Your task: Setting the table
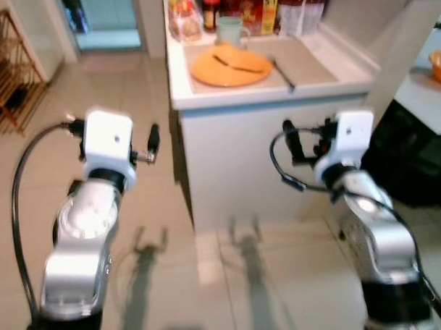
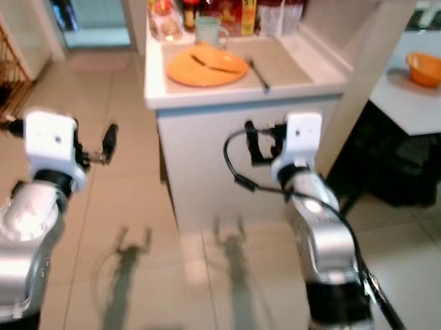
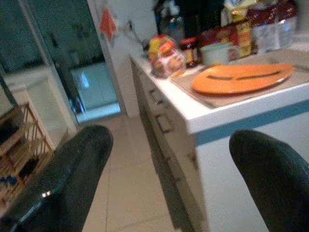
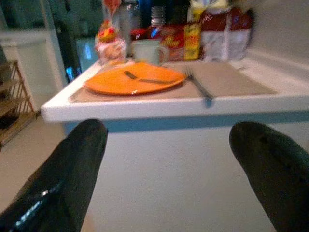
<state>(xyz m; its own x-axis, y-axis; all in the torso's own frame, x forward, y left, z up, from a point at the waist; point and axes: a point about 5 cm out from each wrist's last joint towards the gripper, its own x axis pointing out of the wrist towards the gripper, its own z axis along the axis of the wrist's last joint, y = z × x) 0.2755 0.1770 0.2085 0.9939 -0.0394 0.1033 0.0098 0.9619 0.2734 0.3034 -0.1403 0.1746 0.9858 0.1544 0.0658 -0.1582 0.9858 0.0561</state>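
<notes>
An orange plate (image 1: 230, 65) lies on a grey placemat (image 1: 311, 60) on the white counter (image 1: 269, 98), with a dark utensil (image 1: 239, 65) across it. A fork (image 1: 282, 72) rests on the mat just right of the plate. A pale green mug (image 1: 230, 28) stands behind the plate. My left gripper (image 1: 151, 147) hovers open and holds nothing, left of the counter's near corner and higher than its top. In front of the counter my right gripper (image 1: 306, 137) is also open and holds nothing, higher than the fork (image 4: 198, 84).
Jars and food packets (image 1: 258, 8) line the back of the counter. A wooden rack (image 1: 7, 71) stands far left by a doorway (image 1: 107, 24). On the right, an orange bowl (image 1: 440, 64) sits on a white table above a dark bulky object (image 1: 409, 158). Tiled floor lies below.
</notes>
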